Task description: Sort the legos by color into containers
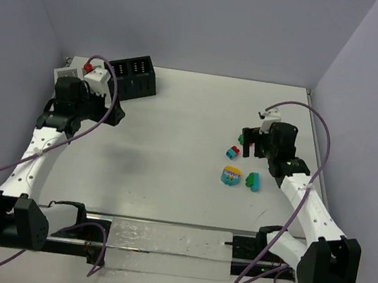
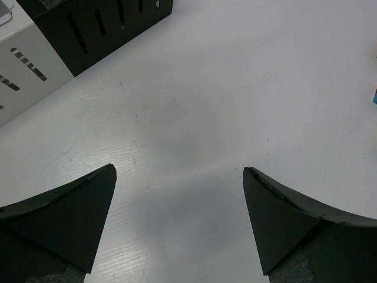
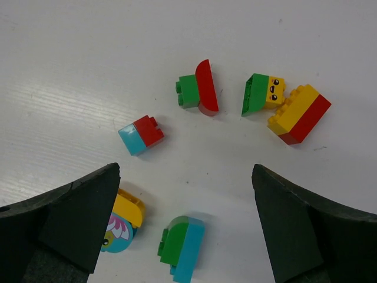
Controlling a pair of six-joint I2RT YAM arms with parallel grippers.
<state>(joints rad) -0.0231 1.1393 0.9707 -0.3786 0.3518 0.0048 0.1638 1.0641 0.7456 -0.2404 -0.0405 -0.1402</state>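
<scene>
Daylight between the two sides of the right end effector [image 3: 185,171]: spread wide, gripping nothing, hanging over the counter [image 3: 70,47]. Just ahead of the gap, a red-and-cyan brick [image 3: 141,134]; further ahead, a green-and-red piece [image 3: 197,93]. Ahead and off to the right, a green-and-yellow piece [image 3: 262,94] with a little face, touching a yellow-and-red brick [image 3: 299,113]. Half tucked under the finger on the left of the wrist view, the rounded cyan-and-yellow piece [image 3: 121,227]; right beside it, low in the gap, a green-and-cyan brick [image 3: 181,244]. All six loose on the counter. Now the left end effector [image 2: 179,171]: spread wide too, empty, plain counter below. Ahead of it and off to the left, the black container [image 2: 100,23] and the white container [image 2: 26,65], side by side, close together. Seen from above, a red connector on the camera cable, up by the left wrist, well apart from the right end effector.
</scene>
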